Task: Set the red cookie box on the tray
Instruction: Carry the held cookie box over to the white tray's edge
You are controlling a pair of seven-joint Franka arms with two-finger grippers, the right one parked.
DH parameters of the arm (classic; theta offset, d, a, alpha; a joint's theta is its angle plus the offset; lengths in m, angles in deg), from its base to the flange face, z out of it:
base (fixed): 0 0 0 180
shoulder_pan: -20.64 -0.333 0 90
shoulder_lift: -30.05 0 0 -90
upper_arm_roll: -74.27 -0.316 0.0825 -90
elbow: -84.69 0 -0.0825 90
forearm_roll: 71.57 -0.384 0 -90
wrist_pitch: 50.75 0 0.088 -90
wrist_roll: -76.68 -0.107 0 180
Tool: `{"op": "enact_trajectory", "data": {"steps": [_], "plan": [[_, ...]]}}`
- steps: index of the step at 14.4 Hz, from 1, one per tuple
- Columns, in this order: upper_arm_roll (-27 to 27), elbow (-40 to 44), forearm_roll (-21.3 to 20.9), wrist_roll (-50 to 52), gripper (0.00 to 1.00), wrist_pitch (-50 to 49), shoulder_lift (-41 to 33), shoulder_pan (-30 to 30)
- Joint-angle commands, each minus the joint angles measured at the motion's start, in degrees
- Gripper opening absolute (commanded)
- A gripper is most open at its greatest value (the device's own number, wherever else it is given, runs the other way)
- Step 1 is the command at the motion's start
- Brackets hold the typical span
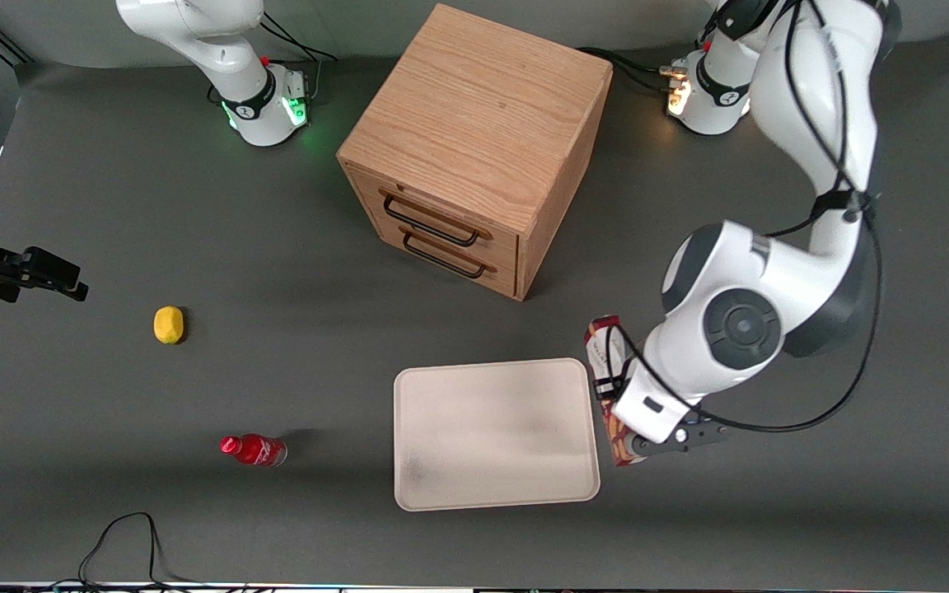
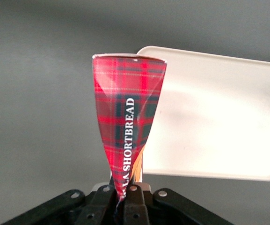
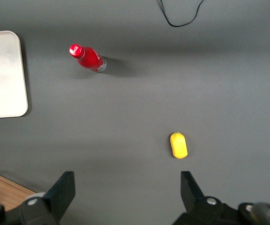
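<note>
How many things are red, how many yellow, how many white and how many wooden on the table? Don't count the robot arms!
Red: 2, the red cookie box held in the gripper beside the tray, and the small red bottle.
Yellow: 1, the yellow lump.
White: 1, the tray.
Wooden: 1, the drawer cabinet.
Total: 5
</note>
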Motion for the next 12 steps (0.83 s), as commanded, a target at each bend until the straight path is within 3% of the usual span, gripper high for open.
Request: {"op": "enact_trajectory", "data": {"steps": [1,5,12], "plan": [[-1.06,3.94,-0.73,0.36,0.00,2.42,4.20,0.94],[-1.41,3.94,-0.82,-0.17,0.00,9.81,9.48,3.22],[-1.50,3.68,-0.82,-3.34,0.00,12.10,13.00,3.75]]}}
